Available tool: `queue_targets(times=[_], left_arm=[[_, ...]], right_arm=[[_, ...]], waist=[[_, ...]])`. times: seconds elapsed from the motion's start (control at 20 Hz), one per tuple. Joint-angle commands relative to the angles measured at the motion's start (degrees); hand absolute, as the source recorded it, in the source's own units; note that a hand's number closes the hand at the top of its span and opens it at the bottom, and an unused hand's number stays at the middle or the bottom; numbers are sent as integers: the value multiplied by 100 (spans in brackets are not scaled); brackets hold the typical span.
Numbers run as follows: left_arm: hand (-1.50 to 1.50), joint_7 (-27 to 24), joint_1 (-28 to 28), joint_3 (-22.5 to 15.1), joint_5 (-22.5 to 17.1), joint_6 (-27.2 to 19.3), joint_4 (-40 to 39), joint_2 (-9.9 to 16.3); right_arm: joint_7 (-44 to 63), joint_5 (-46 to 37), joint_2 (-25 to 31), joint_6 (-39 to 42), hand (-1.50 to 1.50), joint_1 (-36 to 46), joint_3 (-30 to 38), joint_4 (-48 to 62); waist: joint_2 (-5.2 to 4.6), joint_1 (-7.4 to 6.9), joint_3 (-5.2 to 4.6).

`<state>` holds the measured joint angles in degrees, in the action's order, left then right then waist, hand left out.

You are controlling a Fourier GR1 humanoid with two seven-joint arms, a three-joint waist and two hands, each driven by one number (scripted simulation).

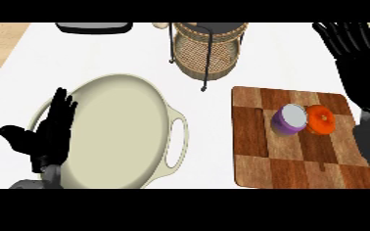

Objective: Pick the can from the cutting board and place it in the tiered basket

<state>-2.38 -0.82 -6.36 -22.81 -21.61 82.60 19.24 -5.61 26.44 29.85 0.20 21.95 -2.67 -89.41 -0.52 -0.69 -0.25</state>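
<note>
Right hand (345, 44) is up at the far right of the view, black fingers spread and straight, nothing in them, hanging beyond the far right corner of the brown checkered wooden cutting board (249, 147). The dark forearm runs down along the board's right edge. So the pick is not yet made.

And there's the target: a small purple can with a pale grey lid (289, 119), standing on the board, near the board's middle. Touching or just beside it, on its right, sits a round orange fruit (321, 120) — I can't tell whether there's a gap. That neighbour is the tricky bit.

Beyond the board's far left corner stands the dark woven wicker tiered basket on a black wire frame (208, 46), its upper tier partly cut off by the view's top edge. That's where the can has to go.

Well left of the board lies a wide cream oval pan with a loop handle (119, 132), and the left hand (51, 129) rests over its left rim, fingers up and apart, holding nothing.

To do this well, I'd say the right hand should come down over the can from above, thumb and fingers closing front and back and not side to side, so the fruit isn't nudged. Then lift straight up and clear before swinging across towards the basket, minding the frame's upright black rods.
</note>
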Motion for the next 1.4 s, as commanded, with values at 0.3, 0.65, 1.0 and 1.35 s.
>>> queue_targets(times=[0.3,0.65,1.0,1.35], left_arm=[[0,443,-120,-389,264,664,181,573],[0,829,-477,-453,304,1160,344,582],[0,921,-241,-427,276,1121,578,691],[0,832,-304,-313,246,1251,426,726]], right_arm=[[266,-1937,1195,379,150,-285,-743,-484],[-1,-2285,-211,-956,-150,-1242,-831,-485],[1024,-3723,1666,-512,-150,-1266,-977,-1573],[2435,-3877,3039,1554,-150,-1160,-1809,-2444]], waist=[[158,540,-89],[55,95,25],[110,180,-1],[99,144,-13]])
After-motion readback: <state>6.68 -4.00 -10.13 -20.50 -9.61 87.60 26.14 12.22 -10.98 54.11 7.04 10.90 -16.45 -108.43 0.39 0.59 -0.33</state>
